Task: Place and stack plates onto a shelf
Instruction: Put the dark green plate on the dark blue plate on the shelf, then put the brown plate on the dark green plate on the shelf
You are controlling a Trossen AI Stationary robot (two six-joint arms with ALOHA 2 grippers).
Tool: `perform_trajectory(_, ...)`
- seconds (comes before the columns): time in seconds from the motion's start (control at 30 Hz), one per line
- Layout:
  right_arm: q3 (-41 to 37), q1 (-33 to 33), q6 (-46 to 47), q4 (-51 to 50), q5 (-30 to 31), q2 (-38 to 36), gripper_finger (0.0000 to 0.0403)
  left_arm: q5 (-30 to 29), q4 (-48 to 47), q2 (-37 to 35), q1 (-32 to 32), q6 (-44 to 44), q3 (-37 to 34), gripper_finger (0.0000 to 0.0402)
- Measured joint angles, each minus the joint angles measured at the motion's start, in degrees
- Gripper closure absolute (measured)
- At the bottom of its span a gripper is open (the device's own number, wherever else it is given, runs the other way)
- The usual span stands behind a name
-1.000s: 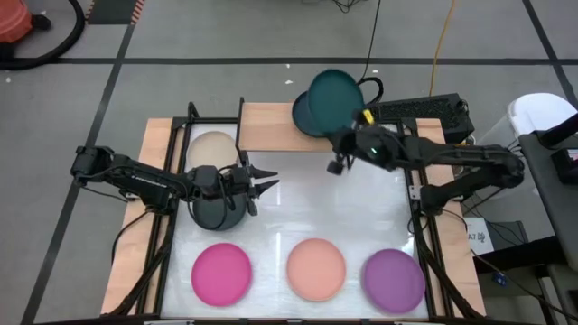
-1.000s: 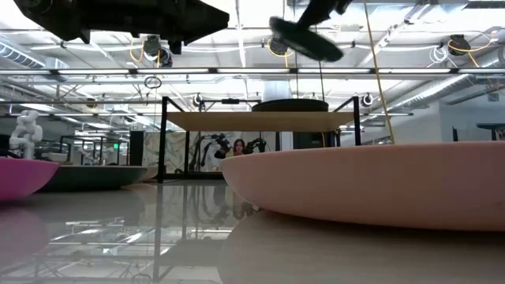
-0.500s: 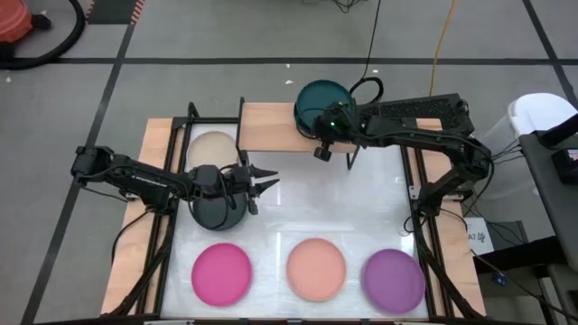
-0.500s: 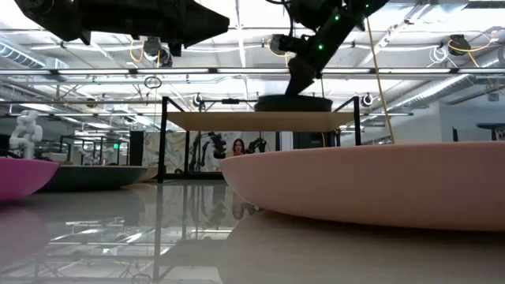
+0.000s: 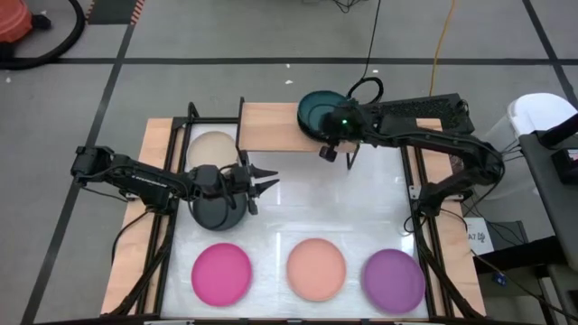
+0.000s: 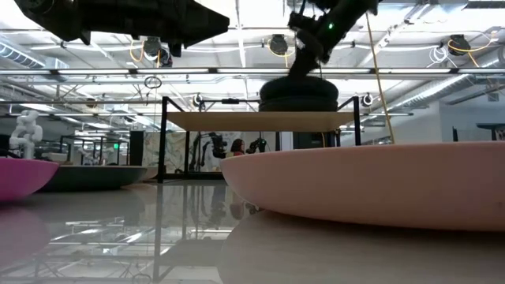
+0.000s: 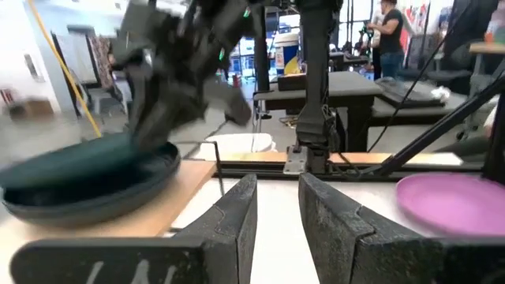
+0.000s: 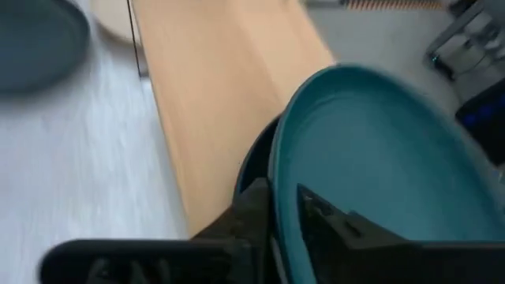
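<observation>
In the high view my right gripper (image 5: 332, 128) is starting to open on a dark teal plate (image 5: 318, 110) at the right end of the light wood shelf (image 5: 269, 126). A second dark teal plate (image 8: 252, 167) lies under it, and the low view shows the two as a stack (image 6: 298, 93). My left gripper (image 5: 269, 180) waits open above the table, beside the charcoal plate (image 5: 215, 211). The beige plate (image 5: 212, 146) lies just left of the shelf's left end. The magenta plate (image 5: 221, 273), the peach plate (image 5: 316, 268) and the purple plate (image 5: 394, 278) lie flat along the near edge. My right gripper is loosening on the upper teal plate's rim (image 8: 278, 183), on the side toward the table's near edge. One finger (image 8: 319, 211) is on the plate's inner face and the other (image 8: 254, 207) on its underside. The fingers slant down from the near right. The plate sits almost level on the lower teal plate.
The shelf's black metal legs (image 6: 163, 138) stand at the far side of the white table (image 5: 298, 203). The left half of the shelf board is bare. Black frame rails run along the table's left and right sides. The room behind holds desks and a person.
My right gripper has brought the dark teal plate down from a tilted position high above the shelf's far right corner. It has moved mainly downward. The plate has levelled out onto the other teal plate on the shelf, and the gripper has begun to open on it.
</observation>
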Motion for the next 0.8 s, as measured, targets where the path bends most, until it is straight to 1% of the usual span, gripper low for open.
perform_trajectory(0.07,0.0,0.5,0.0,0.7,0.0,-2.3,0.0322,0.0,-0.2,0.0,0.0,-2.5,0.0,0.03)
perform_trajectory(0.17,0.0,2.1,0.2,0.2,-0.1,-7.0,0.0291,0.0,-1.3,0.0,0.0,-2.8,0.0,0.03)
perform_trajectory(0.23,0.0,3.7,2.2,-0.6,-0.1,-10.6,0.0278,0.0,-2.6,0.0,0.0,-2.7,0.0,0.03)
perform_trajectory(0.3,0.0,5.9,4.8,-2.8,0.0,-14.2,0.0273,-1.2,-7.2,-0.7,0.0,-3.2,0.7,0.03)
perform_trajectory(0.37,-1.2,9.0,7.1,-3.9,0.1,-18.4,0.0273,-4.3,-16.0,-1.6,-0.1,-5.2,2.9,0.03)
perform_trajectory(0.43,-4.1,12.7,9.6,-3.3,0.0,-22.7,0.0276,-8.6,-28.3,-2.3,-0.3,-8.1,6.3,0.03)
perform_trajectory(0.57,-14.3,21.2,13.1,5.0,0.0,-30.4,0.0283,-15.5,-53.0,-2.3,-1.1,-17.4,13.8,0.03)
perform_trajectory(0.7,-24.5,29.6,12.9,17.1,0.6,-35.6,0.0286,-16.5,-71.7,-1.9,-1.3,-28.6,18.3,0.03)
perform_trajectory(0.8,-30.1,33.9,12.8,23.0,3.4,-37.3,0.0286,-16.5,-82.7,-1.9,-1.0,-35.4,19.8,0.03)
